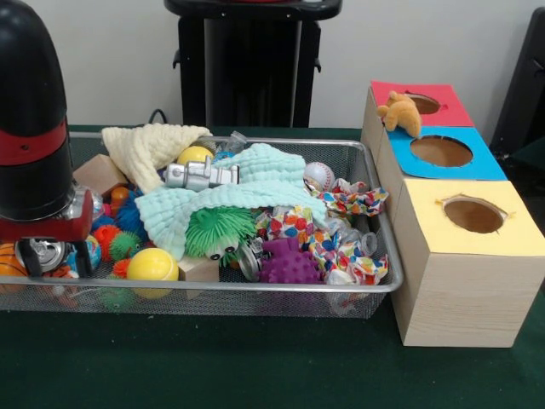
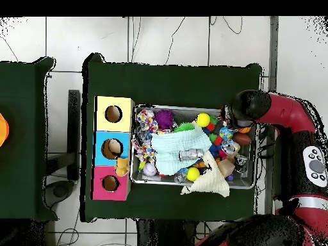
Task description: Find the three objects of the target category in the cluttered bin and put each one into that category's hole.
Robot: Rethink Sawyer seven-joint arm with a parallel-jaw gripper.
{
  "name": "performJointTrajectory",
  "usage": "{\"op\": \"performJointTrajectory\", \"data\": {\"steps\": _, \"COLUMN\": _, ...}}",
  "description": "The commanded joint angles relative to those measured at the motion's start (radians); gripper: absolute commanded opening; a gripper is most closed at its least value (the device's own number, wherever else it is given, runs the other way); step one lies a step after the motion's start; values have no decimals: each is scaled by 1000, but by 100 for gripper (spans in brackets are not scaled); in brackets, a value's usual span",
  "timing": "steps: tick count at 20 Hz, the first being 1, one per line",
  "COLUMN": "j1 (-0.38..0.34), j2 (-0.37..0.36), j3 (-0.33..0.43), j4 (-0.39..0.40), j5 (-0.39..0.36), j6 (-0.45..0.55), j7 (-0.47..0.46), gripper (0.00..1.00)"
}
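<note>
The wire mesh bin [image 1: 375, 285] is piled with toys. Among them are a yellow ball [image 1: 152, 264], a second yellow ball [image 1: 194, 155], a baseball [image 1: 318, 176], a green spiky toy [image 1: 219, 228], a purple spiky ball [image 1: 290, 263] and a silver metal toy [image 1: 201, 175]. My gripper [image 1: 47, 254] hangs low over the bin's left end, below the black and red wrist. In the overhead view the arm's head [image 2: 248, 106] covers the gripper at the bin's right end. A tan plush animal [image 1: 400, 112] lies on the boxes between the red and blue holes.
Three boxes stand in a row beside the bin: red [image 1: 447, 106], blue [image 1: 481, 158], yellow [image 1: 511, 217], each with a round hole on top. A mint cloth [image 1: 264, 183] and a cream cloth [image 1: 145, 145] drape over the toys. Colourful fabric bows [image 1: 345, 247] fill the right end.
</note>
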Motion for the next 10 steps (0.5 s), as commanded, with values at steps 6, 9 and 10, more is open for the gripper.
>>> {"op": "performJointTrajectory", "data": {"steps": 6, "j1": -3, "j2": 111, "j3": 52, "j4": 17, "j5": -30, "j6": -66, "j7": -211, "gripper": 100}}
{"op": "performJointTrajectory", "data": {"steps": 9, "j1": -2, "j2": 139, "j3": 51, "j4": -4, "j5": -37, "j6": -70, "j7": -217, "gripper": 100}}
{"op": "performJointTrajectory", "data": {"steps": 10, "j1": -2, "j2": 143, "j3": 51, "j4": -8, "j5": -37, "j6": -69, "j7": -221, "gripper": 100}}
